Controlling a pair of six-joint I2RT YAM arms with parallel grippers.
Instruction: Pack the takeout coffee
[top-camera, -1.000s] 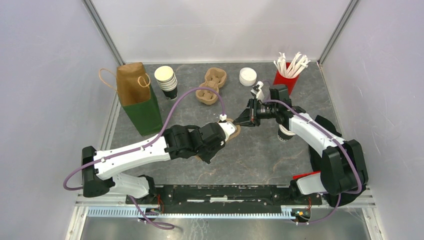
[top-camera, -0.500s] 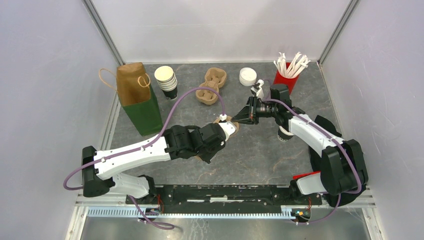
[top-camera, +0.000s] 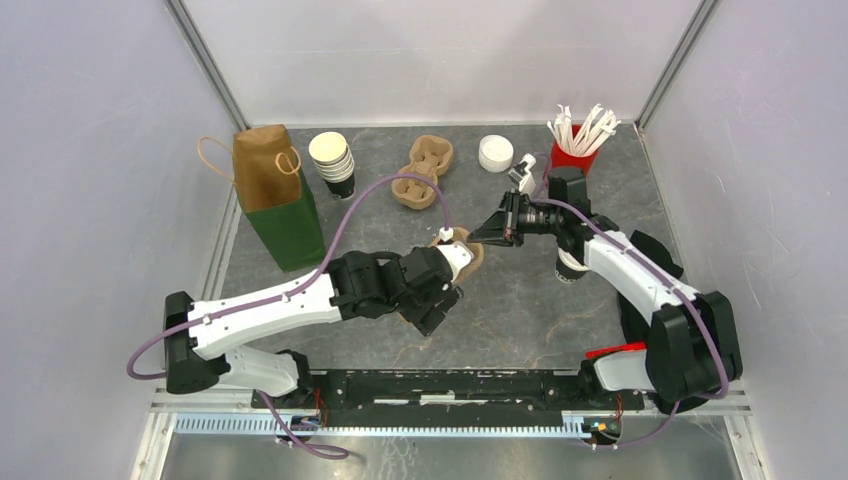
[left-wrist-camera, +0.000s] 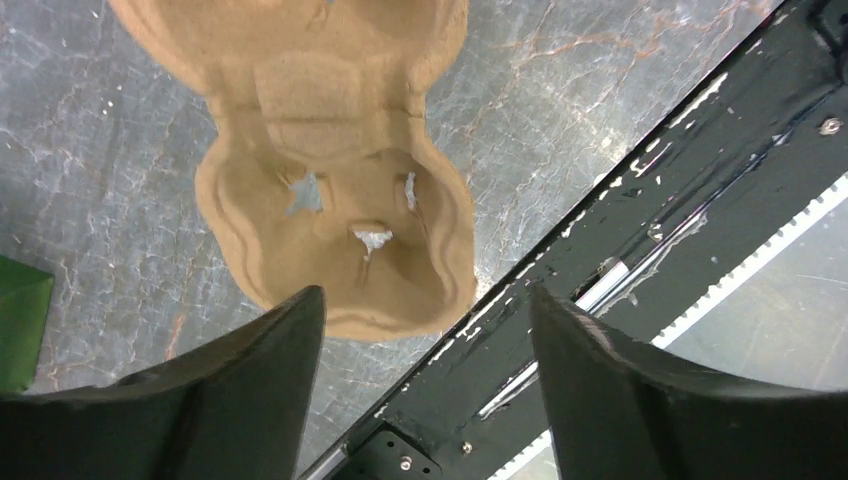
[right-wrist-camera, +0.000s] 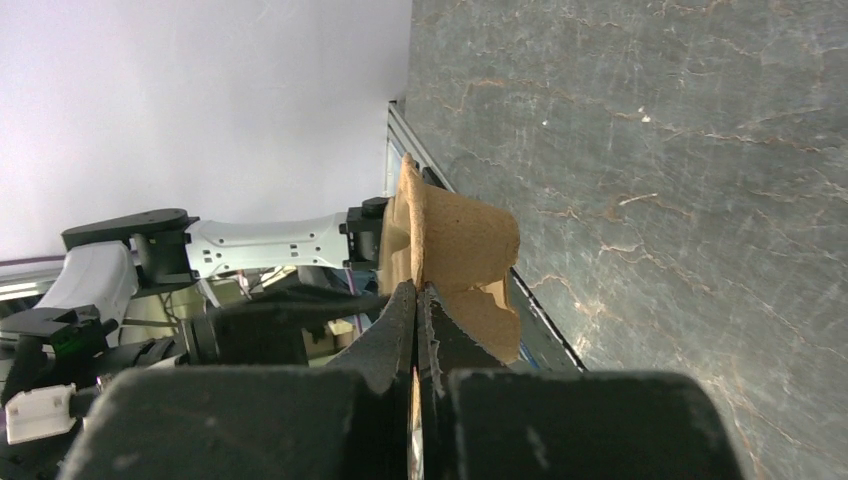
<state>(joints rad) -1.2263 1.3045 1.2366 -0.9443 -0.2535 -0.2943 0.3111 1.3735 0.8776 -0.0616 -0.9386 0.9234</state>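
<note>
A brown pulp cup carrier (top-camera: 463, 246) is held up above mid-table between both arms. My right gripper (top-camera: 491, 231) is shut on its far rim; in the right wrist view the fingertips (right-wrist-camera: 415, 292) pinch the carrier's (right-wrist-camera: 465, 240) thin edge. My left gripper (top-camera: 440, 302) stands open just near of it. In the left wrist view its fingers (left-wrist-camera: 250, 380) spread wide below the carrier's (left-wrist-camera: 335, 200) empty cup well, touching nothing. The takeout coffee (top-camera: 570, 272), a dark cup with a white lid, stands on the table under my right forearm, partly hidden.
A brown and green paper bag (top-camera: 275, 195) stands at the back left. Along the back are a stack of lidless cups (top-camera: 333, 160), more carriers (top-camera: 425, 170), white lids (top-camera: 495, 152) and a red holder of white sticks (top-camera: 577, 148). The black base rail (left-wrist-camera: 640, 230) runs near.
My left gripper has opened and let go of the carrier. My right gripper has shut on the carrier's far rim.
</note>
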